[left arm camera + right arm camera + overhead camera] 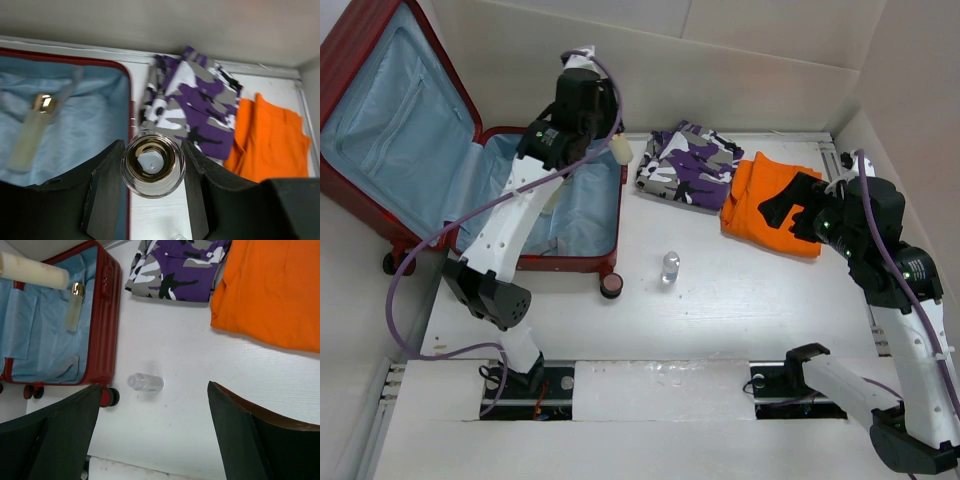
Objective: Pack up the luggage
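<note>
The left claw [153, 150] is pinching a round bottle [153, 167] over the three o'clock rim of the luggage [560, 265], which is lying open at ten o'clock on the tabletop [740, 300]. It is likely needing a shift toward nine o'clock, over the lining [75, 120], before letting go. The right claw [152, 390] is hanging spread, empty.

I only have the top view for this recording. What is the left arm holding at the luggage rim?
Observer: The left wrist view shows the left gripper with its jaws shut on a round bottle, seen end-on.
Operator: Is anything packed already?
Observer: Yes. In the right wrist view, a gold-capped bottle lies on the blue lining inside the luggage.
</note>
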Robot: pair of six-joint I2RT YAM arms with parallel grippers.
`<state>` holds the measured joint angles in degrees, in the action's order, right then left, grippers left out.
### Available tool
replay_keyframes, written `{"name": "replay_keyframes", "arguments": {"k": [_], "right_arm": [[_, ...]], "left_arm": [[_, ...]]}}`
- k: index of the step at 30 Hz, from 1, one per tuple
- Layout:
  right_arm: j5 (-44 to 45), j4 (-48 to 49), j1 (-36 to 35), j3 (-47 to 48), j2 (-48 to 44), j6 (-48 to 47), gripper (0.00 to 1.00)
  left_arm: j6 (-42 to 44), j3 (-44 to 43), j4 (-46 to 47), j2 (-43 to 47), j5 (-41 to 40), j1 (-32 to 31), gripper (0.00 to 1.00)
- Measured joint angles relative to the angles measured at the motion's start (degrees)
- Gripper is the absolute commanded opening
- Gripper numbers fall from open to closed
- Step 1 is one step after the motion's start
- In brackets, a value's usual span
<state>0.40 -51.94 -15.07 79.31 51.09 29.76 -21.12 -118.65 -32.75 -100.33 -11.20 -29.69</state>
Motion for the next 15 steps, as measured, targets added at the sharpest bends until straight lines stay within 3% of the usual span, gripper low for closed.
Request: {"name": "replay_keyframes", "arguments": {"k": [4, 8, 15], "right_arm": [[-0.2, 0.1, -1.2, -1.0, -0.4, -0.4, 0.92], [-0.4, 0.1, -1.5, -2.1, -0.8, -0.5, 0.92], [-1.0, 0.1, -1.5, -2.4, -0.9, -0.6, 0.92]], "left_arm": [[0.4, 2.0, -2.5, 2.7, -3.0, 4.7, 0.22], [1.1, 7.5, -5.6, 3.2, -5.9, 5.3, 0.20], [2.6, 10.6, -8.7, -4.8, -6.5, 4.5, 0.19]]}}
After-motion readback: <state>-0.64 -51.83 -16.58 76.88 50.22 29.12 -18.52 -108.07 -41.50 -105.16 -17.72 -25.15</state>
